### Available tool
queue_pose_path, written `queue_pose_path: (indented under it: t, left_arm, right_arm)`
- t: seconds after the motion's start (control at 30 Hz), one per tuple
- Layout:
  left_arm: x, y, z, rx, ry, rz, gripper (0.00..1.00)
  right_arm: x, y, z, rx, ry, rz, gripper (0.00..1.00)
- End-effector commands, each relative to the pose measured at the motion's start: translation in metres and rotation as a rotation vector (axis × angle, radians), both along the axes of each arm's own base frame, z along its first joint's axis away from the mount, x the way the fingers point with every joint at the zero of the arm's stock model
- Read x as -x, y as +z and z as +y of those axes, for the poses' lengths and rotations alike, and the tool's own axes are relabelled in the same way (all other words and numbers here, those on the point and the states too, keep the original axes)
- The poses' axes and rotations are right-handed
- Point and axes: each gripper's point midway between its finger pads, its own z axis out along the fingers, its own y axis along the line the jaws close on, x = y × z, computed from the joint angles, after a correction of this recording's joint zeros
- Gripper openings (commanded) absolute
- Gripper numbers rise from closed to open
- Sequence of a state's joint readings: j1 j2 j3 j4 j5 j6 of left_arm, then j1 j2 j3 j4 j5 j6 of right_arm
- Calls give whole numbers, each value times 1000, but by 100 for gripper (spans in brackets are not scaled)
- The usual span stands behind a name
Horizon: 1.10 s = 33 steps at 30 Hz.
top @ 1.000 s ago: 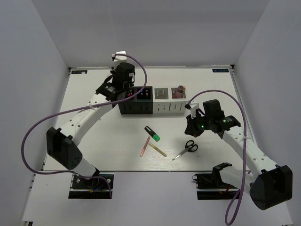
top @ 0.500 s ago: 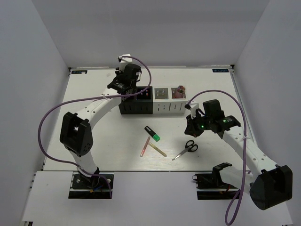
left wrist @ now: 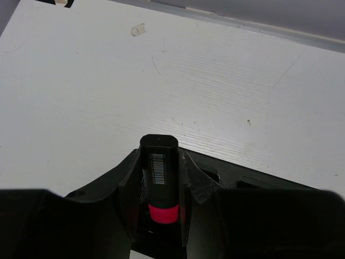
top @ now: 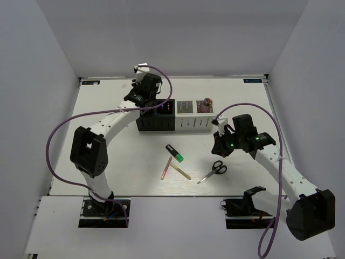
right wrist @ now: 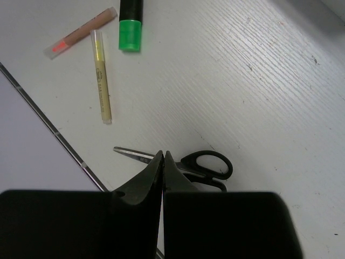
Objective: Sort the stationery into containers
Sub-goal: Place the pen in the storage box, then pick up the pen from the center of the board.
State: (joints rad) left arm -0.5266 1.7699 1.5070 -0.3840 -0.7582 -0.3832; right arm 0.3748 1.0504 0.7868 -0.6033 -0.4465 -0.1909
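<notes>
Four containers stand in a row: two black (top: 146, 121) (top: 165, 120) and two white (top: 185, 114) (top: 204, 116). My left gripper (top: 145, 103) is over the leftmost black one, shut on a black marker with a pink cap (left wrist: 159, 178), cap toward the wrist. My right gripper (top: 219, 145) is shut and empty, its tips (right wrist: 163, 154) above the black-handled scissors (top: 213, 171) (right wrist: 207, 162). A green-capped marker (top: 174, 153) (right wrist: 130, 24), a pink pencil (top: 165, 168) (right wrist: 81, 33) and a pale stick (top: 181, 172) (right wrist: 101, 75) lie on the table.
The second black container looks empty, and the right white one holds a pinkish item (top: 205, 102). The table's front edge (top: 161, 195) runs just below the loose items. White walls enclose the table on three sides.
My left arm swung its elbow inward and carried the gripper with the marker down and a little right over the black containers. The right arm has not moved.
</notes>
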Motion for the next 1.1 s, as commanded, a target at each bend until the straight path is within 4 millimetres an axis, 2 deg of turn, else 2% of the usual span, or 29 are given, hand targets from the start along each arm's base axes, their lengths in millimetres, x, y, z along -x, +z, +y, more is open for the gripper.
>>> queue_pose_path:
  t: [0.0, 0.07, 0.2, 0.3, 0.33, 0.37, 0.43, 0.53, 0.57, 0.6, 0.63, 0.67, 0.7, 0.77, 0.8, 0.83, 0.87, 0.9, 0.93, 0.97, 1.0, 1.03, 1.07]
  left_arm:
    - [0, -3, -4, 38, 2, -1, 21]
    - [1, -5, -1, 37, 10, -1, 30]
    - [4, -7, 1, 33, 7, 2, 33]
    - [6, -6, 0, 36, -1, 5, 47]
    - [7, -5, -2, 41, -13, 10, 48]
    - [8, -3, -4, 48, -22, 10, 50]
    - [11, 3, -5, 55, -34, 3, 60]
    - [20, 14, -14, 47, -84, -7, 64]
    - [24, 20, -18, 61, -108, -13, 61]
    - [30, 28, -21, 66, -125, -21, 52]
    - [34, 26, -25, 76, -149, -4, 25]
    - [43, 29, -24, 85, -165, 15, 12]
    - [57, 27, -38, 134, -253, 67, 3]
    - [79, 20, -45, 168, -325, 140, 0]
    - [95, 20, -65, 244, -421, 183, 0]
    - [111, 4, -65, 244, -430, 253, 0]
    - [129, -7, -69, 290, -416, 310, 1]
    - [144, -12, -79, 336, -463, 362, 10]
    - [165, -37, -77, 326, -458, 450, 25]
    - [178, -43, -88, 370, -452, 480, 50]
    - [186, -50, -90, 376, -450, 499, 56]
    - [199, -58, -100, 367, -473, 528, 62]
    - [206, -71, -95, 363, -435, 553, 66]
  right_arm:
    - [2, 4, 0, -10, 11, -11, 0]
    - [2, 5, 0, -9, 12, -13, 0]
    - [4, 4, 0, -11, 15, -6, 0]
    - [4, 5, 1, -13, 17, -12, 0]
    - [3, 6, 1, -12, 15, -14, 1]
    - [2, 7, 1, -14, 14, -18, 2]
    - [3, 6, 0, -13, 15, -14, 8]
    - [3, 7, 1, -16, 21, -16, 16]
    - [3, 7, 1, -19, 22, -19, 16]
    - [4, 6, 1, -17, 24, -14, 16]
    - [4, 6, 2, -18, 26, -13, 16]
    - [4, 7, 2, -20, 28, -18, 2]
    - [5, 6, 1, -17, 29, -13, 0]
    - [5, 6, 1, -13, 33, -21, 0]
    - [3, 5, 0, -4, 26, -23, 0]
    - [2, 5, -1, -1, 25, -29, 5]
    - [1, 5, -2, 4, 27, -35, 28]
    - [-1, 2, -5, 27, 16, -40, 66]
    - [-3, 1, -6, 39, 11, -45, 71]
    - [-5, 0, -8, 50, 5, -48, 71]
    - [-9, -2, -11, 68, -12, -56, 55]
    - [-12, -6, -16, 99, -29, -60, 33]
    - [-19, -9, -21, 132, -56, -74, 4]
